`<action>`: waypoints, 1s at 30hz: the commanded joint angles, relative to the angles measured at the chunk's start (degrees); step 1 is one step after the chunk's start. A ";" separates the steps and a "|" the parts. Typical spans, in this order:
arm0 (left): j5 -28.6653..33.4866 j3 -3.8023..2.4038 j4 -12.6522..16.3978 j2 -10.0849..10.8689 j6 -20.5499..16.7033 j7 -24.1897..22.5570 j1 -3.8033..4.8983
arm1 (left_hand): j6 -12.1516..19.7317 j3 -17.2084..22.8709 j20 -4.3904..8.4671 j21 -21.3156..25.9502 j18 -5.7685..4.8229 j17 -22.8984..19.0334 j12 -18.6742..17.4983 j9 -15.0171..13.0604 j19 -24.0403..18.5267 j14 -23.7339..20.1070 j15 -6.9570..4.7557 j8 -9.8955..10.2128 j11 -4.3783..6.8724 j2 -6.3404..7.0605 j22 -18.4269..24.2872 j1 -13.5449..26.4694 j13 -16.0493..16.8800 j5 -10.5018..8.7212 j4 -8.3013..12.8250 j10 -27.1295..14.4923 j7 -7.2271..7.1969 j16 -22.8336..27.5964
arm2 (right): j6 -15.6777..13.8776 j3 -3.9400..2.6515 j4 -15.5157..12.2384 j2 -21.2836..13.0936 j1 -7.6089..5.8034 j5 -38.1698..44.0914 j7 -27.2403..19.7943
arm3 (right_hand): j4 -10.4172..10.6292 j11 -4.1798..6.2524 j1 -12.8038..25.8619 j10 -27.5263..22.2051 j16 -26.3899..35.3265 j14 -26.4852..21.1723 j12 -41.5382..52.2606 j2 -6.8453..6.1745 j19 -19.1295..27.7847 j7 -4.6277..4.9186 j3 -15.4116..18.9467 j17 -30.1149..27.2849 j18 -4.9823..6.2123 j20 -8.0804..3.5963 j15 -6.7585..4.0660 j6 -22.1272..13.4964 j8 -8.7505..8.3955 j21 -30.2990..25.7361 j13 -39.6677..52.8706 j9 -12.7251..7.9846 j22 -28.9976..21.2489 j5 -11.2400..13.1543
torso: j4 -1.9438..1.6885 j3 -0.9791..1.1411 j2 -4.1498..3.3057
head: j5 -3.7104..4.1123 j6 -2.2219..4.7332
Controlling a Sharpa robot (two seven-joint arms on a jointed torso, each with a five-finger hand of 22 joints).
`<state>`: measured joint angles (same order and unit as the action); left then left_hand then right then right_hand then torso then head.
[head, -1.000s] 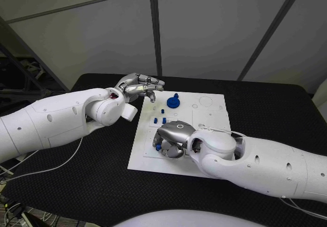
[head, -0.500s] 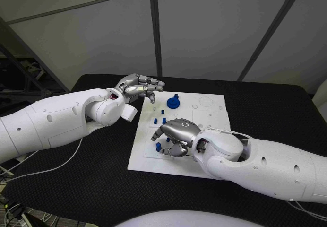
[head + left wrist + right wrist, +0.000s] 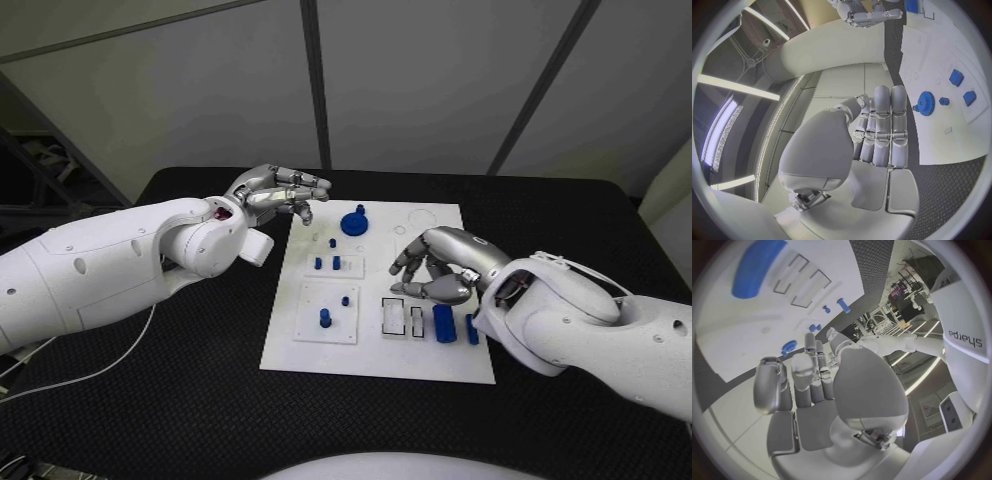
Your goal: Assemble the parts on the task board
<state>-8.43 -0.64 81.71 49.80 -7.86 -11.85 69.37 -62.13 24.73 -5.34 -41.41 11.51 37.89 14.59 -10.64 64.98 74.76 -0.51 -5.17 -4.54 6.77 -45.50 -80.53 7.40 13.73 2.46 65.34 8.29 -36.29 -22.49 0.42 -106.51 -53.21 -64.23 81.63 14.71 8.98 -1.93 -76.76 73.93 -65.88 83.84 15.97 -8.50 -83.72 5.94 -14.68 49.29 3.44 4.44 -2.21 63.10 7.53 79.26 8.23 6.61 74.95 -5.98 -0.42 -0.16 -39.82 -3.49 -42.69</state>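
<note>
surface: a black table [image 3: 173,380] with a textured top, grey wall panels behind it.
task board: a white plate [image 3: 378,330] in the middle of the table, long side running away from the robot, with raised white blocks and outlined recesses on it.
far end of board: a blue gear [image 3: 355,223] with a knob on top stands near the far left corner; just beside it sits a small blue piece [image 3: 333,242]. the left wrist view shows the same gear [image 3: 926,103] with small blue pieces next to it.
upper left block: two short blue pegs [image 3: 327,264] stand upright side by side in it.
lower left block: a white square block [image 3: 329,312] holds one small blue peg [image 3: 325,320] near its middle and a smaller blue dot [image 3: 348,299] nearer its far edge.
near-right recesses: two rectangular slots [image 3: 404,317] outlined in dark lines lie next to each other; nothing sits in them. just to their right a blue cylinder [image 3: 444,322] lies in the board, and a thinner blue piece [image 3: 472,328] lies beside it, partly hidden by the right arm.
left hand: the left hand [image 3: 277,193] hangs over the table at the board's far left corner, fingers curled in together, nothing in them.
right hand: the right hand [image 3: 440,266] hovers above the board's right side, beyond the slots, fingers bent and apart, holding nothing; it touches no part.
</note>
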 commanded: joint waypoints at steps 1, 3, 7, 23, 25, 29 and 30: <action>0.26 -0.04 0.07 0.18 -0.46 -1.69 0.06 | -0.22 0.12 -0.20 0.19 -0.99 -0.10 0.25 -0.06 -0.07 -0.02 0.15 0.26 -0.01 -0.59 0.07 -0.23 0.06 0.31 0.39 -0.47 0.30 0.36 | -0.48 -0.23 -1.68 -2.77 -0.12 -7.94 6.12 | 1.30 1.81 1.50 4.93 -1.81 0.65 5.04 -0.79 -2.25 -1.51 1.19 2.40 -1.33 -1.65 -1.69 1.86 1.17 3.33 3.94 1.84 7.29 0.64 | 0.35 -0.07 0.17 | 1.19 0.29; 0.26 -0.04 -0.01 0.23 -0.14 -2.00 0.06 | -0.25 0.07 -0.19 0.21 -0.98 -0.11 0.29 -0.07 -0.06 -0.02 0.14 0.26 0.00 -0.48 0.08 -0.25 0.08 0.35 0.49 -0.46 0.30 0.39 | 0.33 -0.33 -2.42 -4.66 -0.15 -8.12 8.12 | 2.53 2.58 2.35 6.14 -4.68 1.45 13.03 -1.14 -3.68 -2.23 2.16 6.51 -2.07 -2.55 -2.37 2.23 1.89 5.96 12.05 3.97 10.03 0.96 | 0.46 -0.03 0.27 | 2.07 0.30; 0.26 -0.03 0.10 0.23 0.75 -2.63 0.06 | -0.26 0.04 -0.19 0.22 -0.98 -0.12 0.30 -0.08 -0.07 -0.04 0.14 0.27 -0.01 -0.41 0.08 -0.24 0.09 0.36 0.53 -0.45 0.30 0.41 | 1.85 -0.41 -3.53 -7.46 -0.14 -5.15 12.52 | 4.78 3.44 2.28 6.10 -9.78 2.15 40.79 -1.43 -5.91 -2.66 3.56 13.85 -3.25 -3.13 -3.24 1.47 3.76 10.11 43.13 10.93 14.38 2.60 | 0.68 0.02 0.32 | 3.36 0.12; 0.26 -0.02 0.07 0.11 1.47 -3.19 0.00 | -0.28 0.03 -0.19 0.23 -0.99 -0.12 0.32 -0.09 -0.08 -0.06 0.14 0.26 -0.01 -0.40 0.08 -0.25 0.10 0.37 0.56 -0.45 0.30 0.44 | 5.33 -0.05 -4.10 -8.42 2.47 -0.16 23.32 | 7.81 2.57 9.23 6.25 -14.85 2.86 53.73 -1.36 -6.28 -2.20 8.89 21.96 -3.44 -2.67 -2.38 -4.40 2.76 10.74 60.09 23.18 15.05 1.55 | 0.73 0.00 0.39 | 4.75 -0.17; 0.26 -0.02 0.05 0.12 1.47 -3.18 -0.01 | -0.28 0.03 -0.19 0.23 -0.99 -0.12 0.32 -0.09 -0.08 -0.06 0.14 0.26 -0.01 -0.40 0.08 -0.25 0.10 0.37 0.56 -0.45 0.30 0.44 | 5.56 -0.04 -3.87 -8.01 2.84 -0.12 23.63 | 7.81 2.55 9.55 6.22 -14.86 2.84 53.75 -1.37 -6.28 -2.19 9.16 21.97 -3.44 -2.64 -2.37 -4.50 2.68 10.74 60.25 23.62 15.05 1.51 | 0.79 0.03 0.39 | 4.61 -0.16; 0.26 -0.02 0.07 0.20 1.43 -3.13 -0.03 | -0.28 0.03 -0.19 0.23 -0.99 -0.12 0.32 -0.09 -0.08 -0.06 0.14 0.26 -0.01 -0.40 0.08 -0.25 0.10 0.37 0.56 -0.45 0.30 0.44 | 5.99 -0.03 -3.54 -7.16 3.80 -0.21 23.90 | 7.83 2.55 9.85 6.20 -14.85 2.82 53.79 -1.39 -6.28 -2.20 9.41 21.95 -3.44 -2.62 -2.36 -4.50 2.65 10.74 60.44 24.08 15.05 1.49 | 0.86 -0.03 0.35 | 4.54 -0.23; 0.26 -0.02 0.08 0.23 1.43 -3.11 -0.03 | -0.28 0.03 -0.19 0.23 -0.99 -0.12 0.32 -0.09 -0.08 -0.06 0.14 0.26 -0.01 -0.40 0.08 -0.25 0.10 0.37 0.56 -0.45 0.30 0.44 | 6.08 -0.03 -3.47 -6.90 4.05 -0.21 23.92 | 7.83 2.55 9.85 6.20 -14.85 2.82 53.79 -1.39 -6.28 -2.20 9.41 21.95 -3.44 -2.62 -2.36 -4.50 2.65 10.74 60.44 24.08 15.05 1.49 | 0.91 -0.05 0.32 | 4.46 -0.22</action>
<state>-8.42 -0.63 81.68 50.01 -7.14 -13.90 69.29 -62.13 24.74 -5.34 -41.41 11.50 37.85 14.59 -10.67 64.98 74.76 -0.52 -5.17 -4.54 6.54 -45.51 -80.76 7.44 13.73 2.79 65.35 8.29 -36.09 -17.77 0.38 -109.95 -60.25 -60.24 80.61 37.02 16.82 0.91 -67.53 80.04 -80.55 84.03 69.39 -9.77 -83.97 3.81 -5.72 71.21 0.83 1.33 -5.04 58.84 10.36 89.84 68.62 30.64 74.93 -4.13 0.43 -0.15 -39.42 1.08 -42.89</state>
